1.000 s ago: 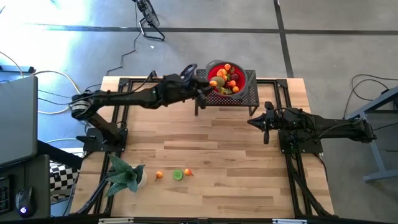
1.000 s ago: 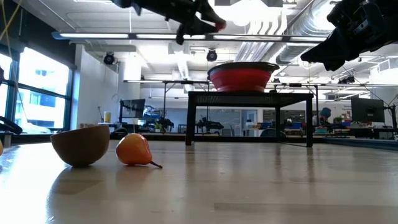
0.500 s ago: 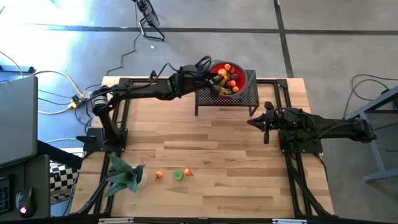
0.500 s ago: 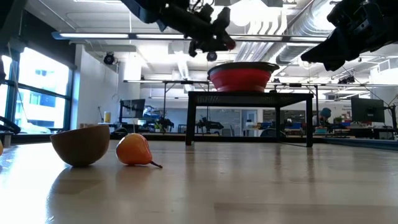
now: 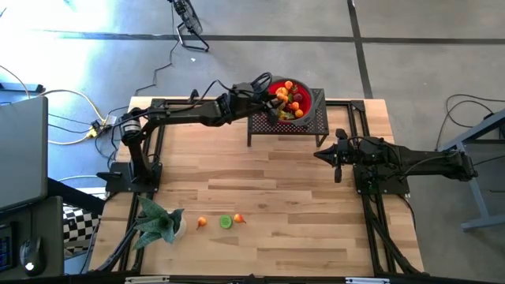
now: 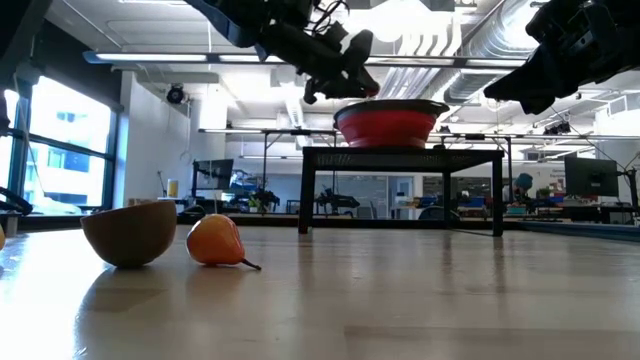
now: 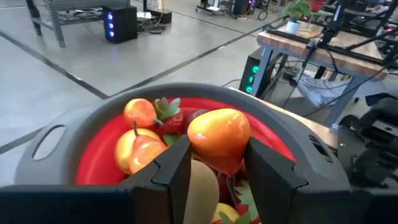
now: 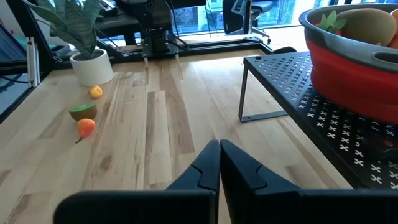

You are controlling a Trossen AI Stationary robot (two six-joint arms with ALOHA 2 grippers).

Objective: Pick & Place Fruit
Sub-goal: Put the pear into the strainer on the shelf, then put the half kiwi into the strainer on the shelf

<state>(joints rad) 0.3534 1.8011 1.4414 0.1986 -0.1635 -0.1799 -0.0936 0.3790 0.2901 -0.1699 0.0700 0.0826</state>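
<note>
My left gripper [image 5: 267,85] reaches over the left rim of the red bowl with the grey rim [image 5: 318,101], shut on an orange-yellow pear-like fruit [image 7: 219,137]. The bowl stands on a black perforated stand [image 5: 288,124] at the table's far edge, and several fruits lie in it [image 7: 144,146]. Near the table's near-left corner lie a tiny orange [image 5: 202,222], a green fruit half [image 5: 226,222] and an orange pear [image 5: 239,218]. My right gripper [image 5: 318,155] is shut and hovers over the table's right side, touching nothing. My left gripper pinches the orange-yellow fruit by its lower part [image 7: 221,163] between the two fingers [image 7: 171,165]. The fruit's rounded top stands above the fingertips. It is lowered close over the fruit in the bowl [image 7: 292,134].
A green leafy plant in a white pot [image 5: 158,223] stands at the near-left corner beside the loose fruit. The stand's legs [image 8: 242,93] rise from the table near the far edge. Bare wood [image 5: 276,197] spans the table's middle. Black frame rails run along both sides.
My left gripper, shut on the fruit, has moved toward the table's far edge and right, from beside the stand's left end to over the bowl's rim. The arm has stretched out. The right arm has kept still.
</note>
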